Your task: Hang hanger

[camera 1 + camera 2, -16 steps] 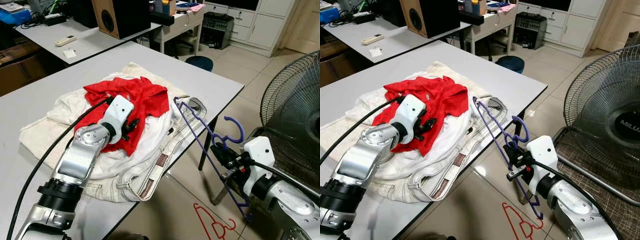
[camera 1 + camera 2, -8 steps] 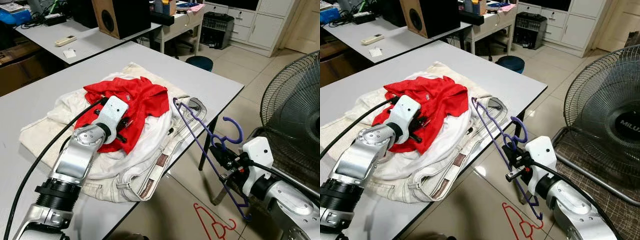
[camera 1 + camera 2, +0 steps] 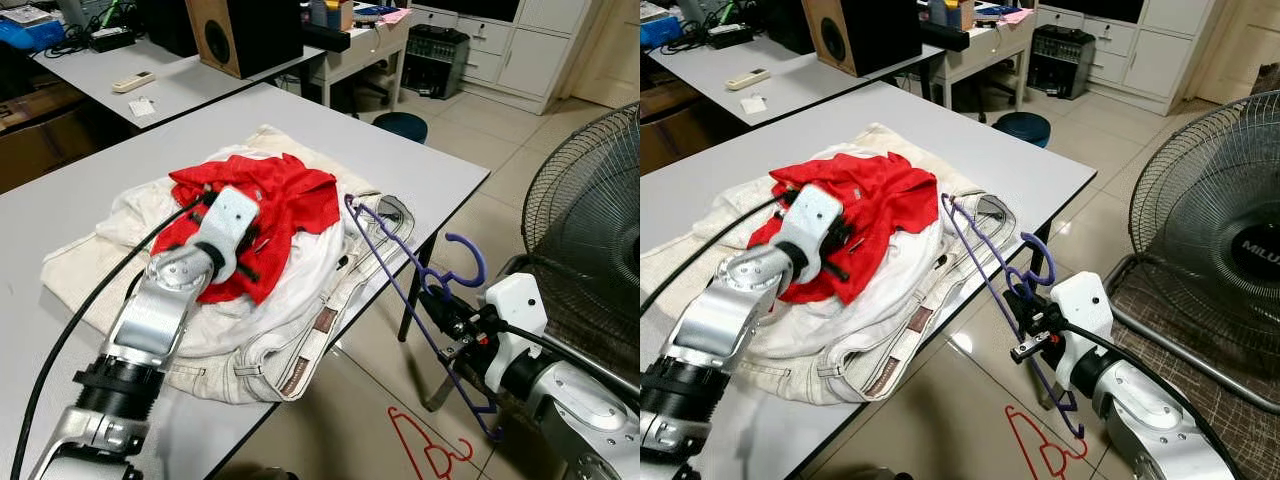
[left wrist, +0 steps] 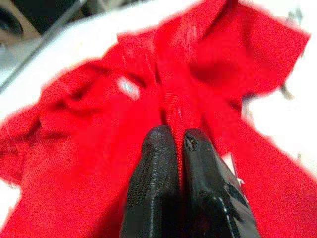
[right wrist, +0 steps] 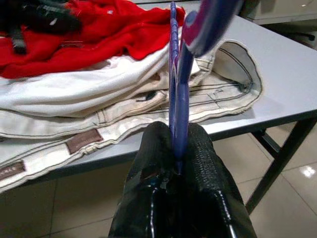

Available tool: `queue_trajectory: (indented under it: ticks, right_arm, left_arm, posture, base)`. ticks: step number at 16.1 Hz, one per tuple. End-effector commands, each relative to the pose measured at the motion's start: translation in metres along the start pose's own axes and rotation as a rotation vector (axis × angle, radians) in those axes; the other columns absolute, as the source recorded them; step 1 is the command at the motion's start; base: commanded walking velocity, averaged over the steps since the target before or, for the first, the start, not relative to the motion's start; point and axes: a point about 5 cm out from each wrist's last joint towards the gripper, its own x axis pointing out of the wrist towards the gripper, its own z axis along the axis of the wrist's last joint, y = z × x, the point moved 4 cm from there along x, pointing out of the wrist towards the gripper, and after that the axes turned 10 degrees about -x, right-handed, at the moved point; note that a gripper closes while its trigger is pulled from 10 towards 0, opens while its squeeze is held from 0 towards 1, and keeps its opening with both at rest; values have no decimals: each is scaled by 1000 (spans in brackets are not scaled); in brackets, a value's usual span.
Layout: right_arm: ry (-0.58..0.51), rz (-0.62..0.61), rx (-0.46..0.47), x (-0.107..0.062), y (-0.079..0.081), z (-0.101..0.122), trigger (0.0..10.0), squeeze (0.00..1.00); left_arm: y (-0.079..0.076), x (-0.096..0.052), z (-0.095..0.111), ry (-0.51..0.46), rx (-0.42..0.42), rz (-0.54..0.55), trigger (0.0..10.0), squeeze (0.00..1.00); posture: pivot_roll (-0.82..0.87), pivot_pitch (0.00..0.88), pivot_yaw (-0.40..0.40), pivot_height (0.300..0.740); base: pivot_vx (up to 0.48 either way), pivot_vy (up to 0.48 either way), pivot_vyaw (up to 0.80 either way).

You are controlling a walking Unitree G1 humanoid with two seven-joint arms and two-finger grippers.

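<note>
Slightly further onto the red shirt [image 3: 285, 200] the left gripper [image 4: 174, 144] has been pushed, fingers pinched together on its cloth. A purple hanger [image 3: 400, 280] is clamped by the right gripper [image 5: 177, 148] beside the table [image 3: 420, 165]; dressing and hanging remain undone.

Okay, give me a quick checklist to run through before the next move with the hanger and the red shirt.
1. Right gripper shut on the purple hanger: ok.
2. Hanger's far end resting at the table edge, by the cream jeans: ok.
3. Left gripper down on the red shirt: ok.
4. Left fingers pinching shirt fabric: cannot tell; they look pressed together.
5. Shirt neck opened for the hanger: not ok, it lies crumpled.
6. Red hanger on the floor, away from both arms: ok.
</note>
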Motion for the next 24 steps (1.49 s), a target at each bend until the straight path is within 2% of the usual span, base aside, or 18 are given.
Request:
queue_trajectory:
  ticks: [1, 3, 5, 6, 7, 8, 10, 14, 15, 16, 17, 18, 21, 24]
  right_arm:
    - [-105, 13, 7, -2, 0, 24, 10000, 0]
    - [-126, 33, 20, -2, 1, 28, 10000, 0]
    - [-152, 78, 51, 3, 5, 33, 10000, 0]
    - [-166, 89, 113, 13, 2, 36, 10000, 0]
    - [-166, 89, 113, 13, 2, 36, 10000, 0]
    - [-171, 119, 155, 18, 3, 37, 10000, 0]
    - [-170, 212, 239, 30, 9, 40, 10000, 0]
    - [-136, 298, 295, 39, 16, 37, 10000, 0]
    - [-99, 362, 310, 40, 25, 32, 10000, 0]
    - [-88, 374, 315, 40, 27, 31, 10000, 0]
    - [-69, 377, 325, 42, 28, 27, 10000, 0]
    - [-64, 365, 331, 45, 25, 25, 10000, 0]
    - [-97, 258, 457, 63, -3, 26, 10000, 0]
    - [-121, 254, 591, 72, -18, 25, 10000, 0]
  left_arm:
    - [20, -5, 39, -127, 52, 63, 0, 0]
    - [26, -9, 51, -161, 69, 75, 0, 0]
    - [29, -16, 67, -206, 130, 37, 0, 0]
    - [28, -21, 72, -222, 155, 7, 0, 0]
    - [28, -21, 72, -222, 155, 7, 0, 0]
    - [31, -23, 75, -236, 159, 22, 0, 0]
    - [30, -28, 84, -283, 146, 17, 0, 0]
    - [35, -34, 103, -359, 113, 34, 0, 0]
    - [35, -37, 112, -396, 100, 28, 0, 0]
    - [35, -38, 114, -405, 95, 26, 0, 0]
    - [29, -40, 119, -432, 78, -30, 0, 0]
    - [20, -43, 121, -446, 72, -104, 0, 0]
    - [6, -48, 114, -411, 115, -248, 0, 0]
    - [6, -51, 111, -393, 129, -279, 0, 0]
  posture:
    - [-21, 10, 70, 740]
    - [-19, 12, 69, 740]
    - [-12, 14, 67, 740]
    - [-3, 14, 63, 740]
    - [-3, 14, 63, 740]
    - [5, 12, 59, 740]
    - [12, 8, 55, 740]
    - [25, 8, 44, 740]
    - [27, 7, 43, 740]
    - [27, 7, 43, 740]
    - [29, 7, 45, 740]
    - [28, 6, 48, 740]
    - [32, 5, 49, 740]
    - [38, 4, 46, 740]
  base:
    - [0, 0, 0]
    - [0, 0, 0]
    - [0, 0, 0]
    - [0, 0, 0]
    - [0, 0, 0]
    - [0, 0, 0]
    - [0, 0, 0]
    - [0, 0, 0]
    - [0, 0, 0]
    - [0, 0, 0]
    - [0, 0, 0]
    - [0, 0, 0]
    - [0, 0, 0]
    - [0, 0, 0]
